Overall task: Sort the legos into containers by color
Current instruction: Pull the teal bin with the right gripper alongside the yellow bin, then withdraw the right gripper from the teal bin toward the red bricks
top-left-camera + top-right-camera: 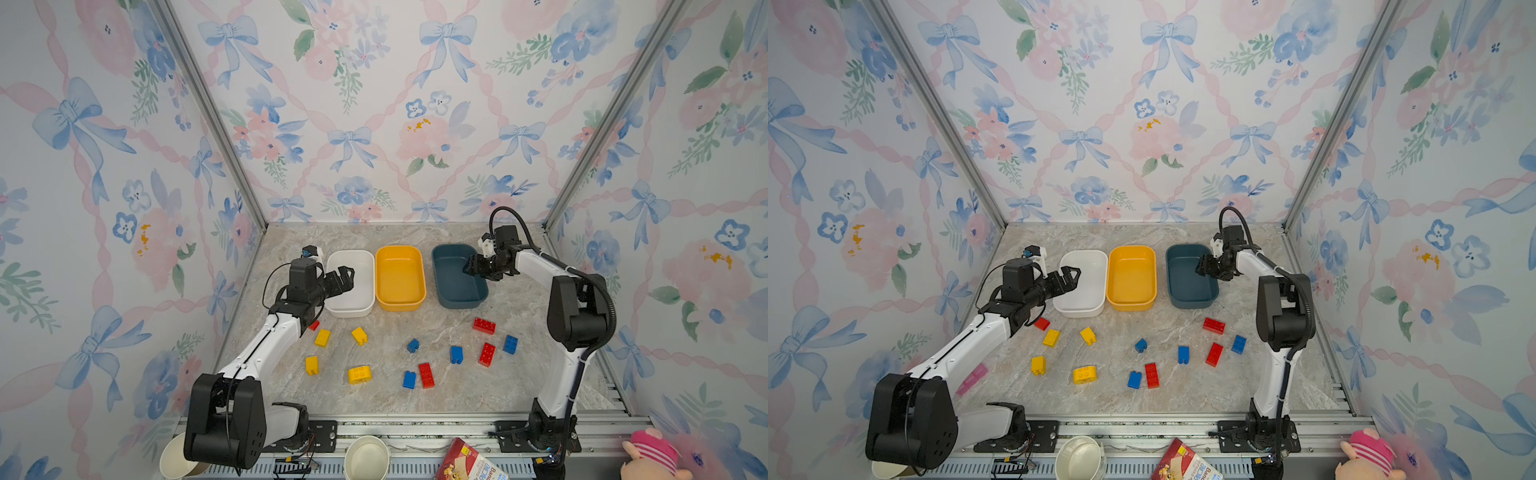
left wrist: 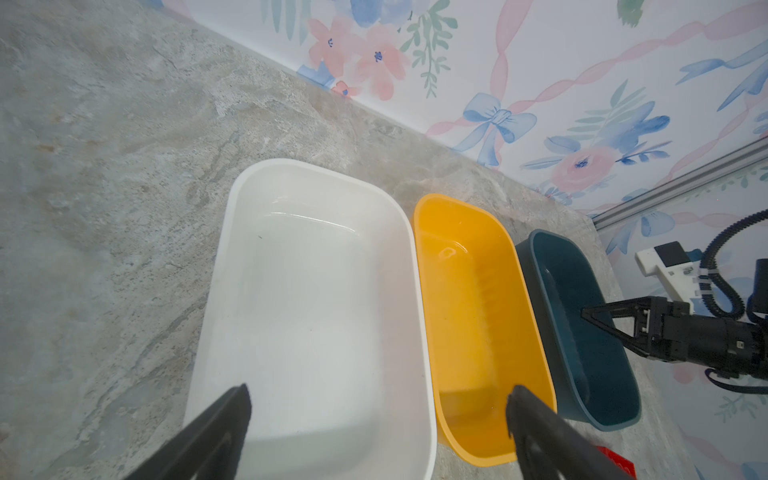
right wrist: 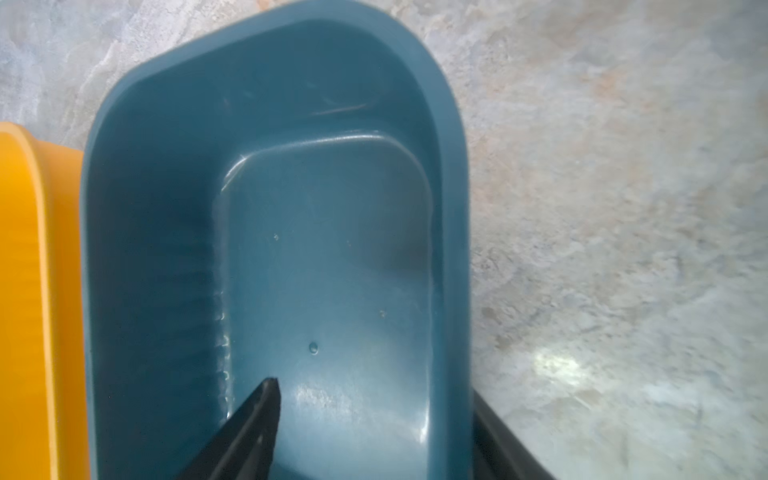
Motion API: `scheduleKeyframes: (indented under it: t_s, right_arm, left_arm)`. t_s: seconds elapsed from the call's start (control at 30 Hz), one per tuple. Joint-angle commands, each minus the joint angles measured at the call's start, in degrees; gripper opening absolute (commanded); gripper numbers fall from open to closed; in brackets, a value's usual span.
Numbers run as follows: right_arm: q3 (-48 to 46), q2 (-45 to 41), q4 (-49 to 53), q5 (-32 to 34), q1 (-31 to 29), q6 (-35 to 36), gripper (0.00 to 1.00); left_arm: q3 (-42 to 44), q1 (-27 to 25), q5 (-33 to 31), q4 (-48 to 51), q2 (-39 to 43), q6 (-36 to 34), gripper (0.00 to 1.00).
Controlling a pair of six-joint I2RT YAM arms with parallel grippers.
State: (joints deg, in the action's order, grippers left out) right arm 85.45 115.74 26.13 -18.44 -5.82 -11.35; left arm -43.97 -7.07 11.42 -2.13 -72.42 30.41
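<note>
Three containers stand in a row at the back: white (image 1: 353, 312), yellow-orange (image 1: 400, 306) and dark teal (image 1: 457, 305), all empty. The legos lie loose in front of them: yellow ones (image 1: 359, 374) at the left, blue (image 1: 456, 354) and red (image 1: 487, 354) ones mixed at the right, and one red brick (image 1: 1042, 323) half hidden by the left arm. My left gripper (image 1: 347, 276) hangs open over the white container's left side (image 2: 316, 291), holding nothing. My right gripper (image 1: 469, 266) is open and straddles the teal container's right wall (image 3: 451, 291), one finger inside, one outside.
Floral walls close in the back and both sides. Along the front rail stand paper cups (image 1: 368, 459), a snack box (image 1: 473, 463) and a pink plush toy (image 1: 652, 455). A pink object (image 1: 971, 378) lies beside the left arm.
</note>
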Motion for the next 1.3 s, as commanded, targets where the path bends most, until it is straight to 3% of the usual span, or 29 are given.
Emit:
scheduleKeyframes:
  t_s: [0.0,0.8,1.03,1.27]
  right_arm:
    - [-0.07,-2.74,-1.08,-0.17,-1.41,-0.9,0.67]
    - [-1.84,-4.33,-1.8,0.48,-3.86,-3.67,0.67]
    - [-4.55,-11.15,1.71,4.52,-2.44,-3.63,0.71]
    - [-13.5,-21.55,5.04,8.05,-1.29,-5.81,0.77]
  left_arm:
    - [0.62,0.48,0.8,-0.73,0.33,-1.33,0.98]
    - [1.42,1.09,1.23,-0.68,1.28,-0.99,0.98]
    - [1.23,1.09,1.24,-0.68,1.41,-1.0,0.98]
    - [2.19,1.09,1.43,-1.61,1.64,-0.7,0.98]
